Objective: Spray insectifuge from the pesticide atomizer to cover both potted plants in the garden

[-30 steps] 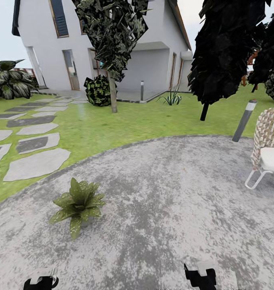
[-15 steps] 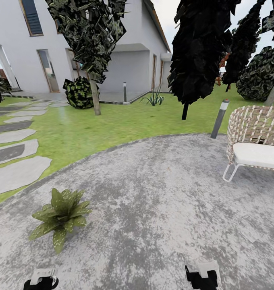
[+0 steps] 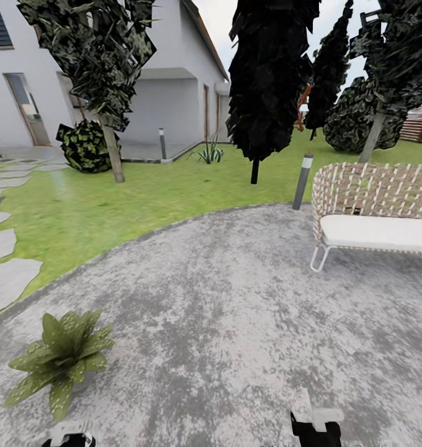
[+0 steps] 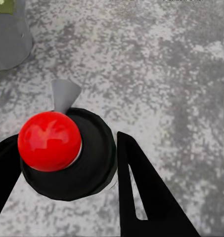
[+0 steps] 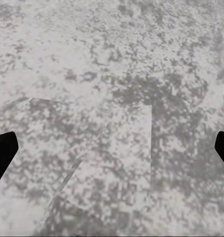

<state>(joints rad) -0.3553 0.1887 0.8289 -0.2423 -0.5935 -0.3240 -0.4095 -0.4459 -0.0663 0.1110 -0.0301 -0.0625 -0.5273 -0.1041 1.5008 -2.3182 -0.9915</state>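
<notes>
Grey stone patio (image 3: 236, 323), lawn beyond. Potted plant (image 3: 59, 357) lower left of frame. Left gripper (image 4: 67, 163) pinching atomizer (image 4: 67, 158), red cap up. Right gripper (image 5: 112, 148) spread, empty. Step: travelling between plants, likely. Next: aim nozzle at leaves, spray.

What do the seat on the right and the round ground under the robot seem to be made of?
The bench looks like woven wicker: its back shows a tan and white basket weave, over thin white legs, probably metal, with a smooth white cushion. The patio looks like rough stone or concrete: mottled grey, matt, with no joints that can be seen.
</notes>
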